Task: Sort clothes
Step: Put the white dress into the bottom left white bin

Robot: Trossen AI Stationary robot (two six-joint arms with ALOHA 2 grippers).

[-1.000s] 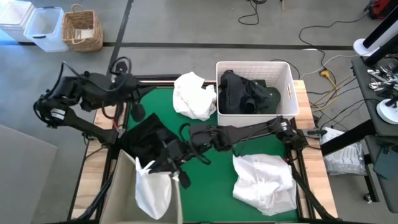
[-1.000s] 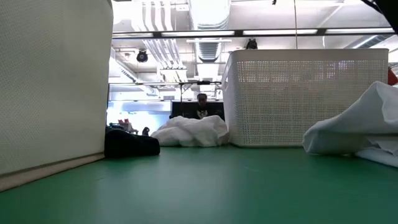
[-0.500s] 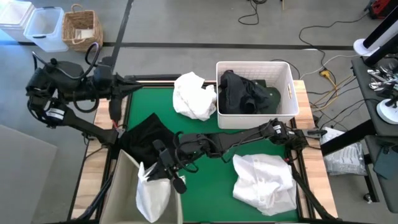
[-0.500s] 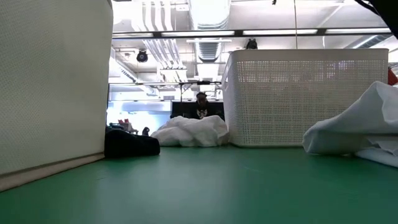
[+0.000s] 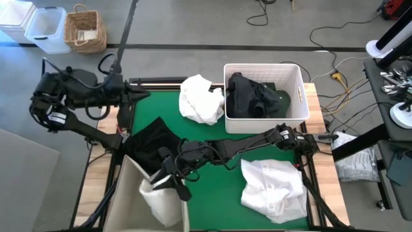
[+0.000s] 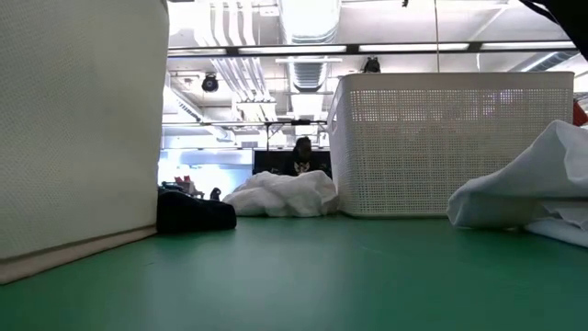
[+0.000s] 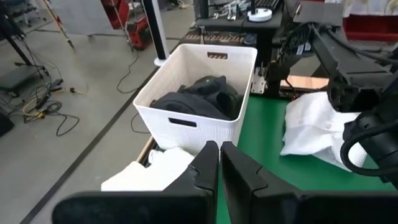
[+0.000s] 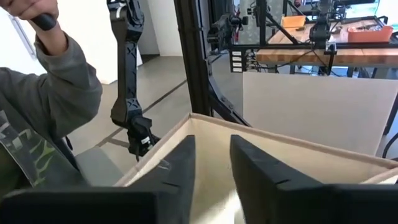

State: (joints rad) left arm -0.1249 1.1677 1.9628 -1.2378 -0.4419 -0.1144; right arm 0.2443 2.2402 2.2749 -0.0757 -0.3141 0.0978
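Note:
My right gripper (image 5: 172, 183) reaches over the rim of the beige fabric bin (image 5: 129, 187) at the table's near left. Its fingers stand a little apart (image 8: 211, 168). A white garment (image 5: 159, 201) lies bunched inside the bin, right beside and below them. A black garment (image 5: 153, 140) lies on the green mat next to the bin. White garments lie at the far middle (image 5: 201, 98) and the near right (image 5: 273, 188). Dark clothes (image 5: 254, 95) fill the white basket (image 5: 296, 77). My left gripper (image 5: 138, 95) is shut (image 7: 219, 168) and holds nothing, above the far left corner. My right gripper hangs just over the white garment in the bin; whether its fingers touch the cloth I cannot tell, because the gripper itself hides that place in the high view.
The bin's tall wall (image 6: 73, 129) and the basket (image 6: 450, 138) stand on either side of the open green mat (image 5: 219, 177). A person in a grey sleeve (image 8: 37, 124) stands beyond the table's near side. Storage boxes and a wicker basket (image 5: 85, 31) sit on the floor.
My right gripper has sunk toward the bin with the white garment, which hung long below it and now sits bunched lower inside the bin. My left arm has drawn back toward the far left corner, risen a little, and now points along the far edge.

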